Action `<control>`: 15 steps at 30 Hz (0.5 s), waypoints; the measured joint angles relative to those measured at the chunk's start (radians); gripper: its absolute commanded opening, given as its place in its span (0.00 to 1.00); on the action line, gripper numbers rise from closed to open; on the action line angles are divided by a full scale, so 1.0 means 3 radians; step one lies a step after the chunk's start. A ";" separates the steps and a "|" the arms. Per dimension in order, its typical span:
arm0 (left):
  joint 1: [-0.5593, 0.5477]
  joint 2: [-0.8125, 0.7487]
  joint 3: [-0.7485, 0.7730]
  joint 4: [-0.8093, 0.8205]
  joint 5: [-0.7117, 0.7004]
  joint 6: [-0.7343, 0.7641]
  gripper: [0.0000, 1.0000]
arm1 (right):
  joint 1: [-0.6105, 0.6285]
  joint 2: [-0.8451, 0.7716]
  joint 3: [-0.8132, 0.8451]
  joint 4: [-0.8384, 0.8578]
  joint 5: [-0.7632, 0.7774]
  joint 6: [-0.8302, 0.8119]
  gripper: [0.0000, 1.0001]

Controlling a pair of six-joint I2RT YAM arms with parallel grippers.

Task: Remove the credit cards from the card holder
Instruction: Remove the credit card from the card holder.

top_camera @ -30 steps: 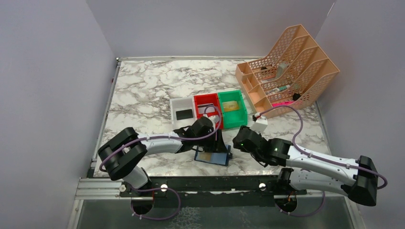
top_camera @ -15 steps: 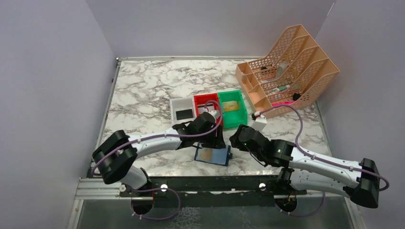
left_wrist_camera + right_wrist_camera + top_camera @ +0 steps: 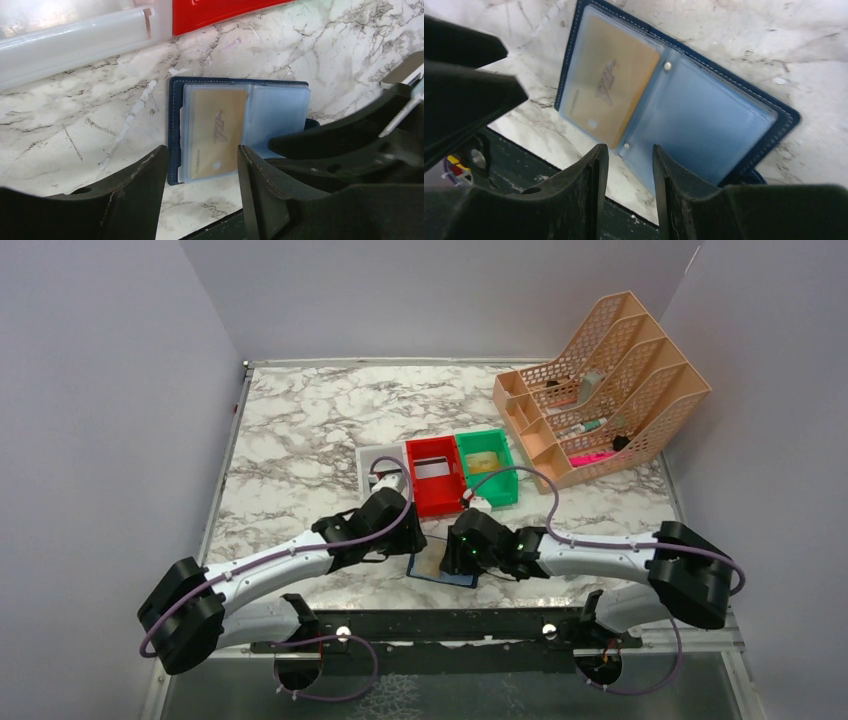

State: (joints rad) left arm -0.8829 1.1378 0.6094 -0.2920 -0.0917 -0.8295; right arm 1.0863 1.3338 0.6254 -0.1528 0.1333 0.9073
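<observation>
The card holder [image 3: 172, 130] is a navy wallet lying open and flat near the table's front edge [image 3: 436, 569], with its clear sleeves facing up. A gold credit card [image 3: 217, 131] sits in the left sleeve [image 3: 608, 85]. The right sleeve [image 3: 704, 125] looks empty. My left gripper [image 3: 201, 150] hangs open just above the holder's near left corner [image 3: 410, 542], holding nothing. My right gripper [image 3: 630, 148] hovers over the fold at the holder's near edge [image 3: 458, 558]. Its jaws stand narrowly apart with nothing between them.
White [image 3: 368, 456], red [image 3: 436, 498] and green [image 3: 500, 492] bins stand in a row just behind the holder. A pale card lies in the red one and a gold one in the green. A peach mesh organiser [image 3: 600, 380] stands at the back right. The black front rail runs close below the holder.
The right arm has swung left, bringing its gripper over the card holder with the jaws narrower. The left arm has shifted leftward, its gripper still at the holder's left edge.
</observation>
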 measured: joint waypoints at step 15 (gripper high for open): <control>0.0001 0.0354 -0.0187 0.0430 0.0573 0.0000 0.49 | -0.0234 0.0743 0.0389 0.0127 -0.0120 -0.0292 0.12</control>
State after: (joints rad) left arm -0.8825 1.2438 0.5533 -0.1631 0.0803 -0.8295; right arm 1.0161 1.5566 0.7422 -0.1146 0.0975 0.8196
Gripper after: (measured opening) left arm 0.520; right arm 0.181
